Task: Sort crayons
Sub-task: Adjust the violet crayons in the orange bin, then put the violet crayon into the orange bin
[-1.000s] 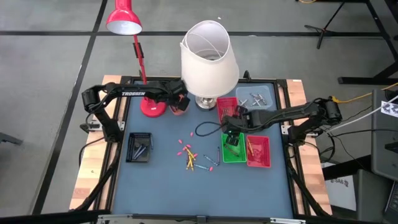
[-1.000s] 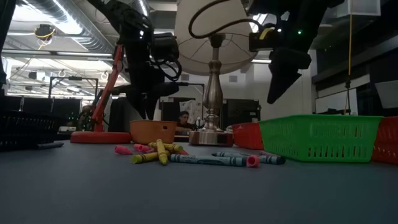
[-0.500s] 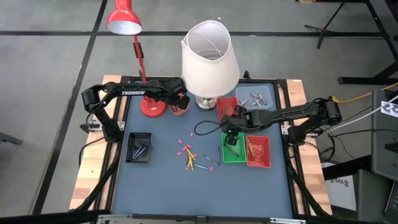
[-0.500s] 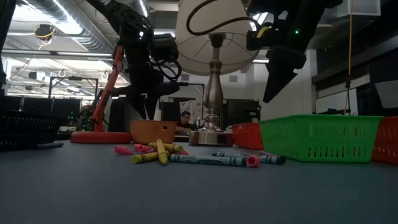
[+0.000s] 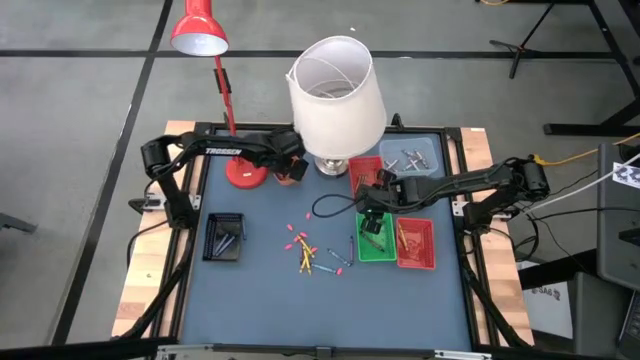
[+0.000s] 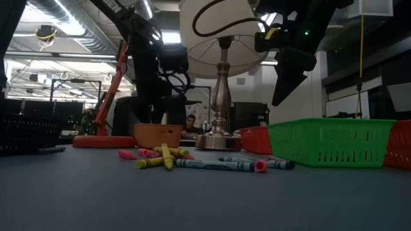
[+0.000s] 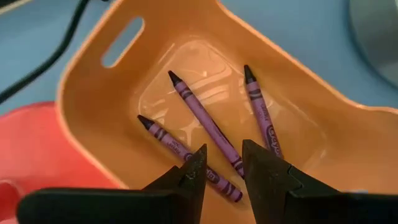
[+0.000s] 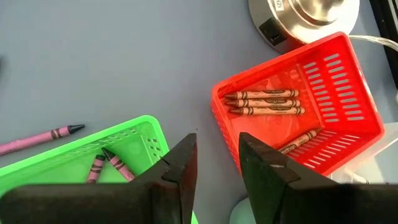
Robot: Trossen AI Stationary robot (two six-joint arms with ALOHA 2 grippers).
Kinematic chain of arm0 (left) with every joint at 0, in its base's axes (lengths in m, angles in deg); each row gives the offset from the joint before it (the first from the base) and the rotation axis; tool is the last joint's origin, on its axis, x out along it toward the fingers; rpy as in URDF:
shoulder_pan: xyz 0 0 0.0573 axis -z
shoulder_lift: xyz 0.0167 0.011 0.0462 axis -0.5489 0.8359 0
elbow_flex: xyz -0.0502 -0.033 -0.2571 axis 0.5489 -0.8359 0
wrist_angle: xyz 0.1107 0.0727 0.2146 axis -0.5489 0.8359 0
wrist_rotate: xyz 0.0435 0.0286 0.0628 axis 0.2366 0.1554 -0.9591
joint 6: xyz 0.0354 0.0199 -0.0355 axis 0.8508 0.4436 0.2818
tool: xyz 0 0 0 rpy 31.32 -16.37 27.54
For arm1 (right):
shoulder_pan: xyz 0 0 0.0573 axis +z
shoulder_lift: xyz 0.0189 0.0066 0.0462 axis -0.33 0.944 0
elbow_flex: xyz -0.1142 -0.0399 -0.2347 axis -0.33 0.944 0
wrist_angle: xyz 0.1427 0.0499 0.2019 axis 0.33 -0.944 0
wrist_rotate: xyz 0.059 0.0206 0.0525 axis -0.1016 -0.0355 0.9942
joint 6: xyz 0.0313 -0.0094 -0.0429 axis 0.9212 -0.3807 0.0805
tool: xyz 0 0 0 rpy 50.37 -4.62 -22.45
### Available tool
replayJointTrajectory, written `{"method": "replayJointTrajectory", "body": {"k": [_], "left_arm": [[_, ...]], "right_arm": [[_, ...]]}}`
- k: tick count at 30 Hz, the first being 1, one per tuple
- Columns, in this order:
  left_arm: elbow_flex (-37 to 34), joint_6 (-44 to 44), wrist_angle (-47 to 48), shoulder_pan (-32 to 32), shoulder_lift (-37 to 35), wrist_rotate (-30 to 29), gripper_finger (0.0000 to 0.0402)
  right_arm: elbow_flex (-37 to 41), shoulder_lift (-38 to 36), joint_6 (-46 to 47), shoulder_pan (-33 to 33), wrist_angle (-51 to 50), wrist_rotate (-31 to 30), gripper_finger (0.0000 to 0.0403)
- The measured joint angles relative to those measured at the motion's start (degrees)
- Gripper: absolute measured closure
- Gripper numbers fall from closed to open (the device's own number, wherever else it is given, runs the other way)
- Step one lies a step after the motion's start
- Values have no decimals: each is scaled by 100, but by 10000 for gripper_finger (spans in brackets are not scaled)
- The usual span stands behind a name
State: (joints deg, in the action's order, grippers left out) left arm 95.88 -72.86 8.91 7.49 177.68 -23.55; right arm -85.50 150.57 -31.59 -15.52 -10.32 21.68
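A black tray (image 5: 223, 237) holding a few sticks sits near the left edge of the bench (image 5: 260, 300), with bare surface around it. At the back left, the left pincer (image 7: 222, 168) hangs over an orange tray (image 7: 155, 81) beside the red lamp base (image 5: 245, 172); its fingers stand slightly apart and empty above three purple crayons (image 7: 205, 127) lying in that tray. Mid-bench, the loose crayons (image 5: 312, 253) lie scattered in pink, yellow, orange and blue, a purple one right beside the green basket, with open surface in front of them to the near edge. The white-shaded lamp (image 5: 336, 95) crowds the back centre. To the right, the right pincer (image 8: 216, 163) hovers above the gap between the green basket (image 8: 134, 146) and a red basket (image 8: 348, 115), fingers apart, gripping nothing. A second red basket (image 5: 415, 243) touches the green one, close to the right edge; a grey tray (image 5: 415, 157) occupies the back right corner.
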Motion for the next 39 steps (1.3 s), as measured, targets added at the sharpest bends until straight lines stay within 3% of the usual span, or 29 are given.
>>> {"method": "replayJointTrajectory", "body": {"k": [25,39], "left_arm": [[-7,161,-150,-151,303,275,315],[0,173,335,48,-693,252,315]], "right_arm": [[0,2,0,0,4,0,288],[0,-20,-1,4,-41,0,288]]}}
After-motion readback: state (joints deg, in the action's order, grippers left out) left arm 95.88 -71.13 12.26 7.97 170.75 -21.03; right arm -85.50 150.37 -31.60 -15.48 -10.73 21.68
